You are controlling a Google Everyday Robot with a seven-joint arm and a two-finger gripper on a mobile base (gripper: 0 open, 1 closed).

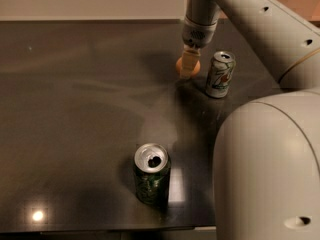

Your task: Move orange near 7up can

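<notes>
Camera view has the gripper (189, 72) clamped on the orange (180, 65), down low at the dark table (75, 109), just left of the upright 7up can (220, 75) and not touching it. 1 opened dark green can (152, 174) stands well apart near the front edge.

Dark glossy worktop (75, 109) fills most of the view, with a bright glare spot (37, 215) near its front left corner and a fainter one far left. A plain pale wall (90, 1) runs along the far edge, with a brownish patch at top right. The gripper (189, 66) is low over the worktop's far right part, clamped on the orange (179, 64).
</notes>
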